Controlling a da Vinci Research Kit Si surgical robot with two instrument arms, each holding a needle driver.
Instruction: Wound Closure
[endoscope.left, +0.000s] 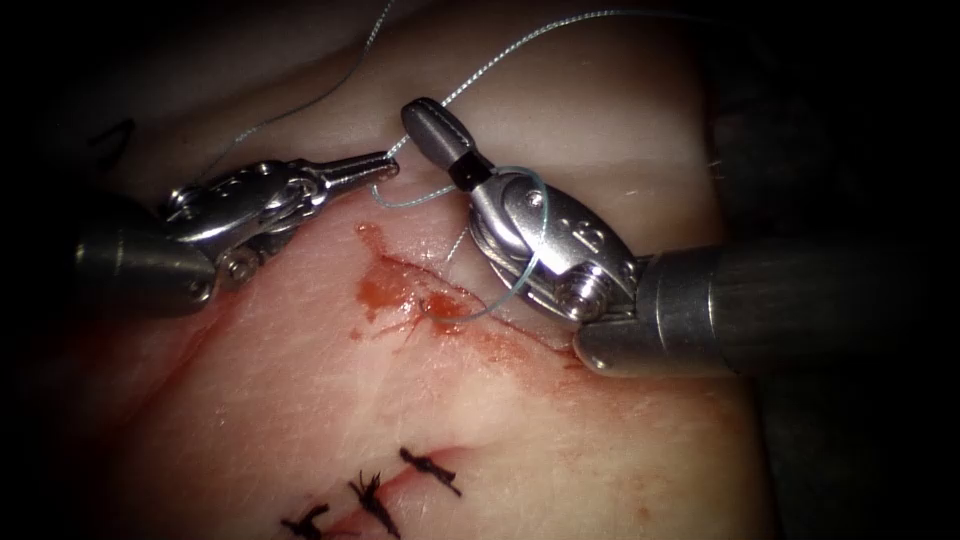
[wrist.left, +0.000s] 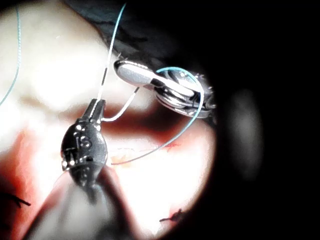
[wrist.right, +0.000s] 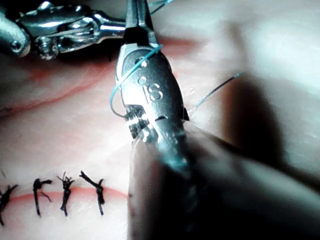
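Endoscope: left tool (endoscope.left: 385, 163), jaws clamped on the thread (endoscope.left: 520, 262) at 11 o'clock from the cut (endoscope.left: 440, 300). Right tool (endoscope.left: 425, 118), jaws together, holding nothing visible; thread looped around its wrist. Needle not seen.
Left wrist: left tool (wrist.left: 97, 107) pinches thread (wrist.left: 187, 125).
Right wrist: loop (wrist.right: 131, 75) crosses the right tool's body; black stitches (wrist.right: 65, 192) at 7 o'clock.

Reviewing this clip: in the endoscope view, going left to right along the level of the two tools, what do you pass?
Left arm's tool, its jaws shut on the thread → small thread loop → right arm's tool, thread wrapped around its body. No needle visible.
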